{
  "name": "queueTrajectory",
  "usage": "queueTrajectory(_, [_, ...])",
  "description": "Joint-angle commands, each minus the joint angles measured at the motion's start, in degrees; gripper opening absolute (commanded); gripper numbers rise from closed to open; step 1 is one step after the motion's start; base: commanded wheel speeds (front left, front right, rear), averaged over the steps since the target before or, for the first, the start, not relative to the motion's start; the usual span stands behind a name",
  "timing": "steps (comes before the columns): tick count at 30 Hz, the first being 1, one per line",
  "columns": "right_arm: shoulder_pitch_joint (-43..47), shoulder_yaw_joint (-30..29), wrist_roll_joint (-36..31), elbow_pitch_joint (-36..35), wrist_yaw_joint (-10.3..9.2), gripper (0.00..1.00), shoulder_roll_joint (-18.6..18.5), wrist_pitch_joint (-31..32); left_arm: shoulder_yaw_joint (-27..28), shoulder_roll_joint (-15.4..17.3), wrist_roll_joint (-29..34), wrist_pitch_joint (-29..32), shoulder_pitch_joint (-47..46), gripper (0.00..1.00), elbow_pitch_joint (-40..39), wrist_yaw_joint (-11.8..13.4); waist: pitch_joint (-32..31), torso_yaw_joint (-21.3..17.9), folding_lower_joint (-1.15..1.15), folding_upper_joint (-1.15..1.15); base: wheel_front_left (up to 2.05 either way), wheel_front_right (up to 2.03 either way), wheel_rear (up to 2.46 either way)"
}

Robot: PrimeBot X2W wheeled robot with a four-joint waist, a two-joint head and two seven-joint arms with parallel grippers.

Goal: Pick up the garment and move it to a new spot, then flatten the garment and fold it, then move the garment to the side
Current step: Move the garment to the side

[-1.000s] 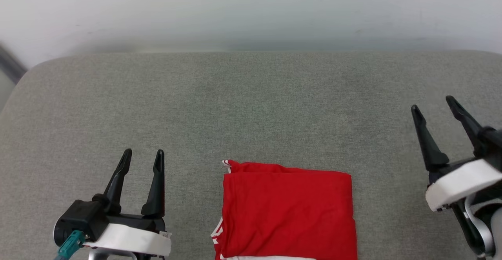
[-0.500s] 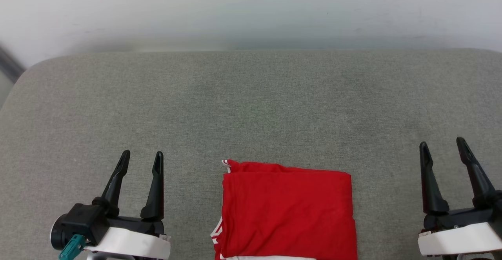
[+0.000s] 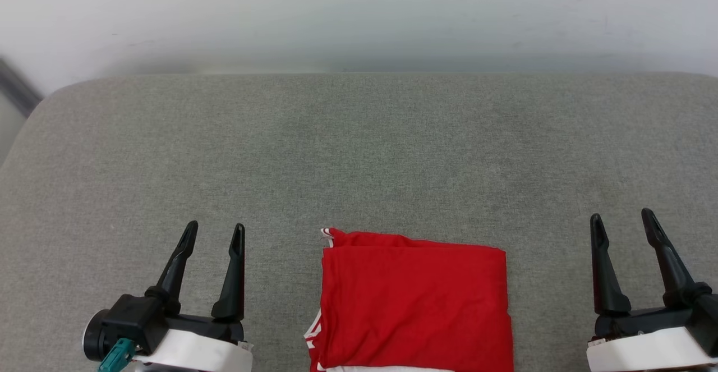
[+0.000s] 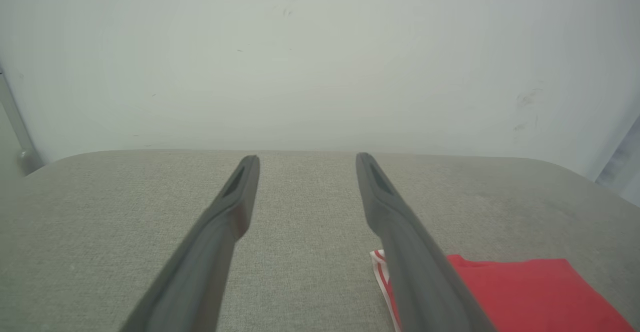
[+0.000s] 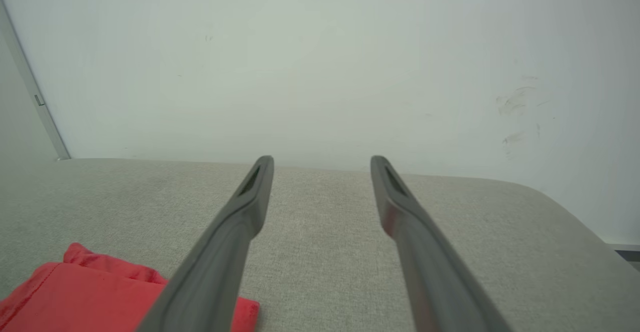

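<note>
The garment [image 3: 415, 304] lies folded into a neat red rectangle at the near middle of the grey cushioned surface [image 3: 359, 153], with striped trim at its left edge and a white band at the bottom. My left gripper [image 3: 216, 232] stands open to its left, apart from it, nothing between the fingers. My right gripper [image 3: 620, 220] stands open well to its right, also empty. In the left wrist view the garment [image 4: 520, 292] sits at lower right beside my left gripper [image 4: 306, 159]. The right wrist view has the garment [image 5: 100, 297] at lower left of my right gripper [image 5: 321, 160].
A pale wall [image 3: 359, 13] rises behind the cushion's far rounded edge. A dark strip [image 3: 17, 88] runs at the far left corner. Bare grey fabric stretches beyond and on both sides of the garment.
My right gripper has dropped from a raised, tilted pose at the right edge to a level, upright one nearer me. The left gripper has edged slightly right. The garment has stayed put.
</note>
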Motion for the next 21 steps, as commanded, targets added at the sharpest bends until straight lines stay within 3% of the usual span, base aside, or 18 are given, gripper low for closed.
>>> queueTrajectory(1, [-0.26,-0.09,-0.18,0.1,-0.03,1.0,0.29,0.05,0.14,-0.02,0.17,-0.14,0.35,1.0,0.04,0.04,-0.04,0.04,0.0,0.0,0.0,0.0,0.0])
queueTrajectory(7, [-0.39,0.07,-0.12,-1.68,-0.02,1.0,-0.82,3.46,0.35,-0.25,0.01,-0.14,-0.14,1.0,-0.29,0.04,0.65,0.45,0.0,0.0,0.0,0.0,0.0])
queueTrajectory(10, [-1.15,0.9,0.76,-2.93,-0.02,1.0,-2.21,8.9,0.24,-0.49,-0.11,-0.14,-0.5,1.0,-0.39,0.04,1.43,0.68,0.0,0.0,0.0,0.0,0.0])
queueTrajectory(14, [-1.42,3.99,3.91,-4.58,-0.04,1.0,-5.24,21.41,-0.15,-0.81,-0.2,-0.14,-1.28,1.0,-0.38,0.04,2.71,1.3,0.0,0.0,0.0,0.0,0.0])
queueTrajectory(17, [-1.14,7.49,7.19,-5.85,-0.02,1.0,-8.99,33.47,-0.45,-0.94,-0.38,-0.14,-1.8,1.0,0.05,0.04,3.7,1.9,0.0,0.0,0.0,0.0,0.0])
queueTrajectory(21, [-1.46,9.23,12.28,-7.36,-0.02,1.0,-11.37,48.78,-1.68,-0.78,-0.81,-0.14,-2.45,1.0,1.65,0.04,4.78,2.97,0.0,0.0,0.0,0.0,0.0])
